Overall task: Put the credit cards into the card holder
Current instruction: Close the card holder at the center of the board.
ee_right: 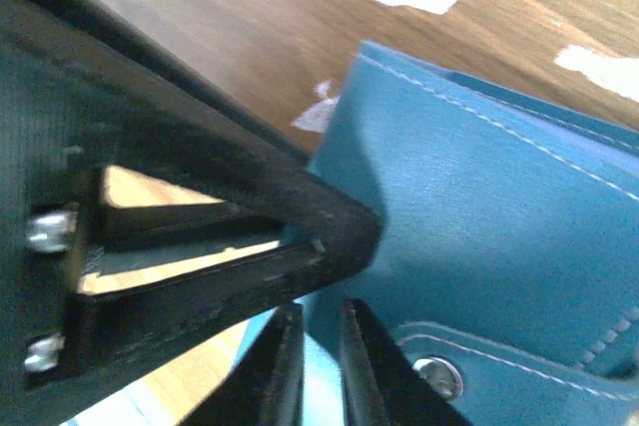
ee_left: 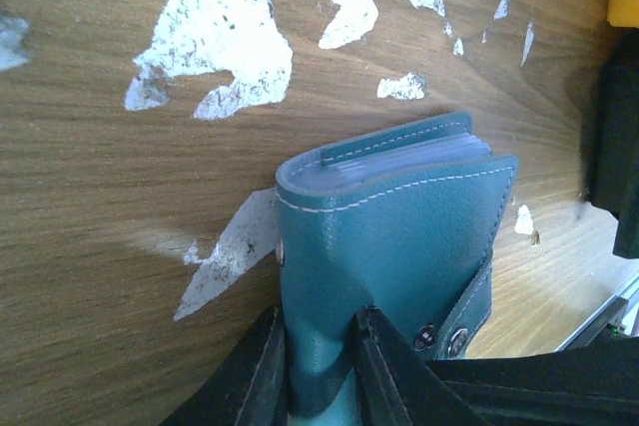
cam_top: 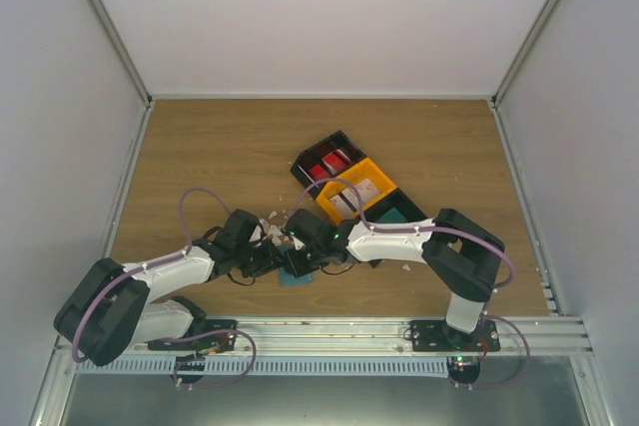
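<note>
**Item 1, left gripper (ee_left: 319, 331):** clenched on the lower end of the card holder (ee_left: 399, 236). The holder is folded shut and juts from the jaws toward 1 o'clock, over the wooden table (ee_left: 100, 246).

**Item 2, right gripper (ee_right: 319, 321):** jaws nearly together at the holder's snap-strap side, with a teal sliver between them. Whether it grips cannot be told.

**Item 3, credit cards (cam_top: 329, 163):** red and pale, lying in the compartment tray (cam_top: 371, 169), at 1 o'clock from the holder and well apart from it.

**Handling note:** the holder probably needs opening first. The left pinch should be firm while the right takes one cover only and peels it back to expose the slots.
</note>
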Controlling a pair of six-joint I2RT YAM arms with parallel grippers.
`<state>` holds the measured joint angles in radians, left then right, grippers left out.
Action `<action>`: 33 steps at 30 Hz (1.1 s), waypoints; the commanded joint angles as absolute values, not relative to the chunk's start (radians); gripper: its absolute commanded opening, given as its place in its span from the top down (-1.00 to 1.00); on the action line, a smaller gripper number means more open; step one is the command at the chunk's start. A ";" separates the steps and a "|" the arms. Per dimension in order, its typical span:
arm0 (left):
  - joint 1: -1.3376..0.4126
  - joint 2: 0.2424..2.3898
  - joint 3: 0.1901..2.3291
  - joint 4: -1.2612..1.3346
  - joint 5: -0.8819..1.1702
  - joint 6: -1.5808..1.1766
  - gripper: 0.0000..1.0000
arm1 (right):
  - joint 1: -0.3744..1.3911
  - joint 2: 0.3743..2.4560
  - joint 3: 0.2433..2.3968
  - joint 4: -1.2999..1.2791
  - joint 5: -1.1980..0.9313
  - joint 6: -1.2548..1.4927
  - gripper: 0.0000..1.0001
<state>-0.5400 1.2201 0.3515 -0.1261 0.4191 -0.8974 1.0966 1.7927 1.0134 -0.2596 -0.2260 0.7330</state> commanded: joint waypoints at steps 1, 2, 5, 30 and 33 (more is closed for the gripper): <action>-0.543 1.241 0.341 -0.121 0.335 -0.880 0.59 | 1.082 1.790 1.021 -0.332 -0.347 0.709 0.61; -0.543 1.238 0.341 -0.122 0.336 -0.878 0.59 | 1.077 1.786 1.039 -0.317 -0.359 0.701 0.54; -0.542 1.226 0.342 -0.123 0.341 -0.872 0.58 | 1.063 1.760 1.081 -0.279 -0.381 0.687 0.44; -0.520 1.143 0.254 -0.010 0.579 -0.857 0.27 | 1.123 1.800 1.260 -0.673 -0.049 0.799 0.30; -0.513 1.176 0.243 -0.003 0.598 -0.844 0.32 | 1.137 1.856 1.302 -0.707 -0.021 0.809 0.28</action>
